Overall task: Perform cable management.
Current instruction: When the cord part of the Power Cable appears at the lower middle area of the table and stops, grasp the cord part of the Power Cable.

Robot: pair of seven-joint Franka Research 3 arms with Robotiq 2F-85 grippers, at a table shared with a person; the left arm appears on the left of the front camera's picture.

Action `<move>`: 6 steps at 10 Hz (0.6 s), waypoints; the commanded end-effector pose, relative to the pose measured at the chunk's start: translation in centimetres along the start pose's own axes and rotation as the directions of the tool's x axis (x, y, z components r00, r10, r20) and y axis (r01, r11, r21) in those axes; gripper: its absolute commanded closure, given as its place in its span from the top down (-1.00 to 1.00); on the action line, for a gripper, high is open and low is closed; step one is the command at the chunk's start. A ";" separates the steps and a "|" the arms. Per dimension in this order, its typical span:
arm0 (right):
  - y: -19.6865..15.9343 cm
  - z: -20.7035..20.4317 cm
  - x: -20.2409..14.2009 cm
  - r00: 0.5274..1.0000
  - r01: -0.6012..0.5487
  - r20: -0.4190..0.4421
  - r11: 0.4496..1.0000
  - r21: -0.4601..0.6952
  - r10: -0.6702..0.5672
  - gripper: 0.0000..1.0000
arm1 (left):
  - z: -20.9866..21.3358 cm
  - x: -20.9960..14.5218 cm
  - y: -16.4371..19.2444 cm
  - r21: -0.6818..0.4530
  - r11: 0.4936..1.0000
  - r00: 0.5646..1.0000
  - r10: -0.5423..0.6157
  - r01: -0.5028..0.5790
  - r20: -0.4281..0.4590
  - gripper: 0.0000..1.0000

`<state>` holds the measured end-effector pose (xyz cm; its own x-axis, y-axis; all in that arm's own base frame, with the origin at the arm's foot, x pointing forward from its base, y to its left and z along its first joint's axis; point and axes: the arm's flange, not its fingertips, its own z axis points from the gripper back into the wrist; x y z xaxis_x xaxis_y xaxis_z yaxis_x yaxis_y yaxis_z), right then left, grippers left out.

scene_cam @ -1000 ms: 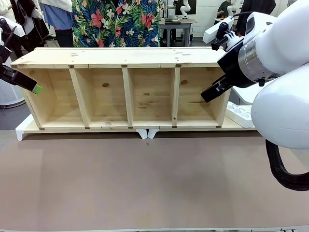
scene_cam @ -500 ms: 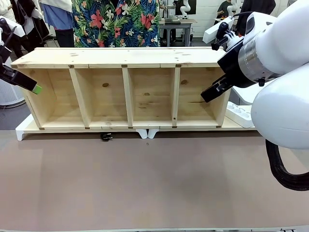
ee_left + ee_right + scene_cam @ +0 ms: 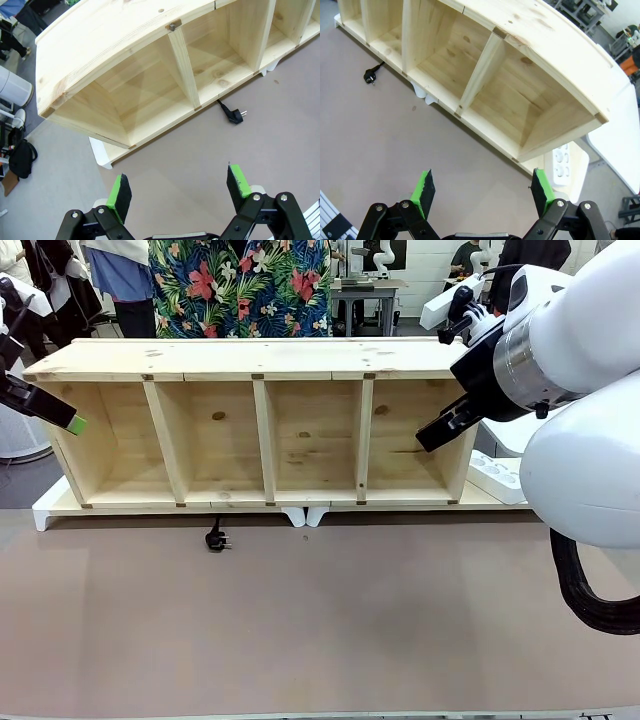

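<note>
The cable's black plug [image 3: 217, 539] lies on the brown table just in front of the wooden shelf [image 3: 260, 358]. Its thin cord runs back under the shelf's lower edge, below the second compartment from the left. In the left wrist view the plug [image 3: 236, 116] is far ahead of my left gripper [image 3: 179, 187], which is open with nothing in it. The right wrist view has the plug [image 3: 369, 76] at the far left, well away from my open, unloaded right gripper [image 3: 482, 186]. From the front, the left gripper [image 3: 70, 422] hovers by the shelf's left end and the right gripper [image 3: 428, 438] by its right end.
The long shelf lies on its side on white feet [image 3: 305, 515], its four compartments facing me. A white power strip [image 3: 497, 475] sits behind its right end, also seen as the power strip [image 3: 560, 162] in the right wrist view. A person in a floral shirt [image 3: 240, 285] stands behind the shelf.
The plug has come out from under the shelf's front edge and slid a little farther toward me on the table. Neither arm has moved.
</note>
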<state>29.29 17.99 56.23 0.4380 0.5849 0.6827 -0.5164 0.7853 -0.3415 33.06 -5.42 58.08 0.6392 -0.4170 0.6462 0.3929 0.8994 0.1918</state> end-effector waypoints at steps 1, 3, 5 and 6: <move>-0.1 0.0 0.0 1.000 -0.005 0.000 1.000 -0.004 0.005 1.00 | 0.1 0.1 0.0 0.003 1.000 1.000 0.000 0.000 0.007 1.00; -0.1 0.0 0.0 1.000 -0.005 0.000 1.000 -0.004 0.005 1.00 | 0.1 0.1 0.0 0.003 1.000 1.000 0.000 0.000 0.007 1.00; -0.1 0.0 0.0 1.000 -0.005 0.000 1.000 -0.004 0.005 1.00 | 0.1 0.1 0.0 0.003 1.000 1.000 0.000 0.000 0.007 1.00; -0.1 0.0 0.0 1.000 -0.005 0.000 1.000 -0.004 0.005 1.00 | 0.1 0.1 0.0 0.003 1.000 1.000 0.000 0.000 0.007 1.00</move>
<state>29.29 17.99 56.23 0.4380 0.5849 0.6827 -0.5164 0.7853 -0.3415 33.06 -5.42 58.08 0.6392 -0.4170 0.6462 0.3929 0.8994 0.1918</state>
